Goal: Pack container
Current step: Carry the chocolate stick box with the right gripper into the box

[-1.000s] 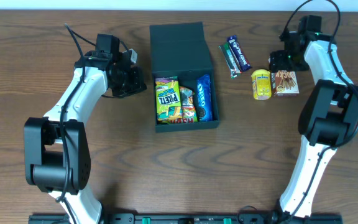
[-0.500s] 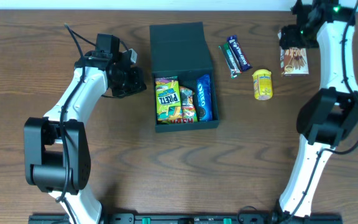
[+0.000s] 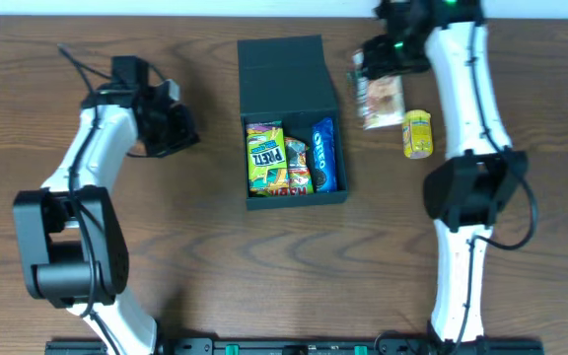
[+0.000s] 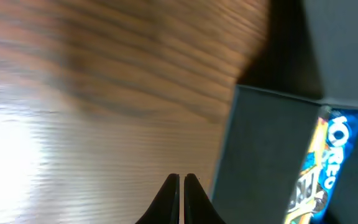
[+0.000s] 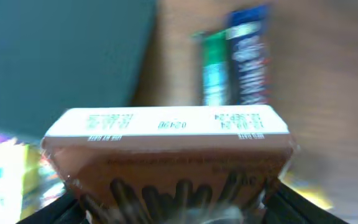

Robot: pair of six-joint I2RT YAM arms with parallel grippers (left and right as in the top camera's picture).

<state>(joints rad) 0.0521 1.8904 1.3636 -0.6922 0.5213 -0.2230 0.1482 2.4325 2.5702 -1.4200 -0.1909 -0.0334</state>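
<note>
Since the near half of the dark teal-black, matte, square cardboard container (image 3: 294, 198) lies open at the middle of the brown wood-grain table (image 3: 215, 266), its hinged flap lid (image 3: 286, 74) thrown back to the far side, we can load it from above. Inside sit a crinkly yellow-green pretzel packet (image 3: 263, 156) on the left, a glossy blue Oreo pack (image 3: 324, 155) on the right, and between them a third packet (image 3: 294, 163) we cannot read. Left of the container, apart from its wall, our left gripper (image 4: 181, 186) hangs with fingers pressed together on nothing, parked out of the way, we judge. Right of it lies a small yellow rounded snack tub (image 3: 417, 133). Farther off, our right gripper (image 3: 385, 77) clamps a stiff brown-and-white biscuit-stick carton (image 5: 166, 155) above two slim foil bars, the green bar (image 5: 215, 78) and the blue bar (image 5: 248, 62), just beside the lid; we judge it bound for the open half.
</note>
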